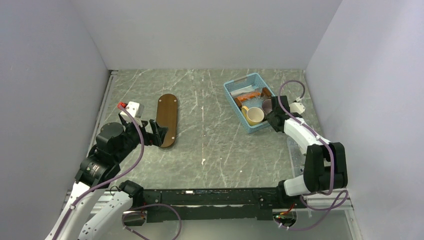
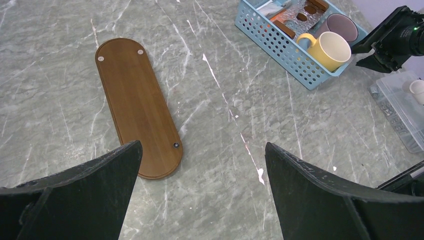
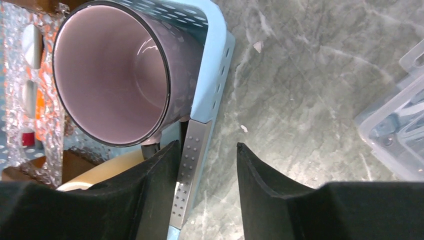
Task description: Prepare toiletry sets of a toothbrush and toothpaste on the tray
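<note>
Reading the left claw [image 2: 202, 147] first: I see its jaws spread fully, released, with only bare table [image 2: 300, 130] between them. The tray [image 2: 135, 100] lies flat ahead of this claw, its near rounded end just beside the left finger. My right claw [image 3: 207, 145] straddles the side wall of the blue basket [image 3: 220, 55], one finger inside and one outside. Its jaws are parted, with a gap on the outer side, grasping nothing. A mauve mug [image 3: 110, 75] sits just ahead of the inner finger, inside the basket.
</note>
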Available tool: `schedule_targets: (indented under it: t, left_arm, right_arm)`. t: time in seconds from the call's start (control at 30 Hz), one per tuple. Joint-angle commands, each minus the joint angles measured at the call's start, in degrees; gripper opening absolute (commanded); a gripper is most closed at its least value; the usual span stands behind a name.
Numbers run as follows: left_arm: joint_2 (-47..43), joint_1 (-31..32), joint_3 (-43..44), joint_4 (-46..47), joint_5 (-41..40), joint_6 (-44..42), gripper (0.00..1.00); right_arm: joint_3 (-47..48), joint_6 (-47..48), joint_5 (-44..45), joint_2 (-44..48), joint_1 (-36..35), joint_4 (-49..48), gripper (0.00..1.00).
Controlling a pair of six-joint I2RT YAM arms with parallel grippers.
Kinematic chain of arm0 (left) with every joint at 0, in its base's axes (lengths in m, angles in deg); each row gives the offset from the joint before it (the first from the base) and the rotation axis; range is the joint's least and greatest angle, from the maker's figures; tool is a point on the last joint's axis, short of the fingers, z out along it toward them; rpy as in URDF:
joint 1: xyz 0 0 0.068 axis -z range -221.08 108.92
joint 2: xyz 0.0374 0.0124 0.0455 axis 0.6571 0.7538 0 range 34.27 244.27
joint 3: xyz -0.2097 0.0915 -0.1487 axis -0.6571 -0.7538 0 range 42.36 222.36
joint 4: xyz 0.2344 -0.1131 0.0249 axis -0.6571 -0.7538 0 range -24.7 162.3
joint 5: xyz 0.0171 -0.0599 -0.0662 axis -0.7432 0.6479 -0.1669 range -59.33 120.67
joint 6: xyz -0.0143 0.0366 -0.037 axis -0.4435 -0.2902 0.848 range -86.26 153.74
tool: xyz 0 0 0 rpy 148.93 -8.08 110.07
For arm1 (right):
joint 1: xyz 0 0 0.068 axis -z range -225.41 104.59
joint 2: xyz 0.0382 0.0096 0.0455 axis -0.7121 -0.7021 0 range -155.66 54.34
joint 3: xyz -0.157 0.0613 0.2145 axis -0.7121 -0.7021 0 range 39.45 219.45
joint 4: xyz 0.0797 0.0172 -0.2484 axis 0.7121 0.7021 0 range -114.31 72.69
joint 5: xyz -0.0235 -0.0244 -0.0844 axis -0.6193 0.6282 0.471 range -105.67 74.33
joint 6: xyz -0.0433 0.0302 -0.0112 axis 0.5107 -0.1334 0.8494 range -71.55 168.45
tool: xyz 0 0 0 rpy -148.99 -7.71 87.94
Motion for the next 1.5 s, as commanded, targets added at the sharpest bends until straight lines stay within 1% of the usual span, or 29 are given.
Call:
schedule_targets:
  t: [0.0, 0.33, 0.47, 0.53, 0.57, 0.87, 1.0, 1.2, 1.37, 1.47]
  left_arm:
    - [0.45, -0.3, 0.28, 1.17, 1.19, -0.3, 0.99]
    - [0.72, -0.47, 0.43, 1.04, 1.28, -0.34, 0.99]
    - [1.18, -0.48, 0.5, 0.88, 1.82, -0.34, 0.99]
    - [1.58, -0.49, 0.69, 0.54, 1.9, -0.39, 0.99]
    - [1.69, -0.47, 0.83, 0.37, 1.91, -0.31, 0.99]
    - [1.26, -0.47, 0.82, 0.33, 1.69, -0.36, 0.99]
    - [1.3, -0.47, 0.95, 0.25, 1.59, -0.42, 0.99]
    - [1.21, -0.52, 0.87, 0.33, 1.53, -0.48, 0.99]
    - [1.34, -0.47, 0.83, 0.34, 1.29, -0.4, 0.99]
    - [1.32, -0.48, 0.96, 0.15, 1.18, -0.34, 0.99]
  right_arm:
    - [1.73, -0.46, 0.6, -0.37, 0.33, -2.18, 0.43]
    - [1.28, 0.92, -0.14, -0.14, 0.24, -3.65, 0.27]
    - [1.11, 2.43, -1.39, -0.23, 0.27, -4.72, 0.14]
    - [1.1, 3.02, -1.85, -0.42, 0.24, -5.04, 0.02]
    - [1.15, 3.39, -2.11, -0.39, 0.31, -5.19, 0.0]
    - [1.93, 13.62, -9.41, -0.95, 0.27, -8.74, 0.0]
    - [3.51, 18.55, -14.0, -1.54, 0.26, -8.99, 0.0]
    - [2.73, 25.09, -21.44, -0.49, 0.16, -12.36, 0.0]
    - [4.12, 29.39, -26.32, -1.59, 0.15, -12.16, 0.0]
    - [5.54, 31.78, -30.69, -3.47, 0.07, -11.69, 0.0]
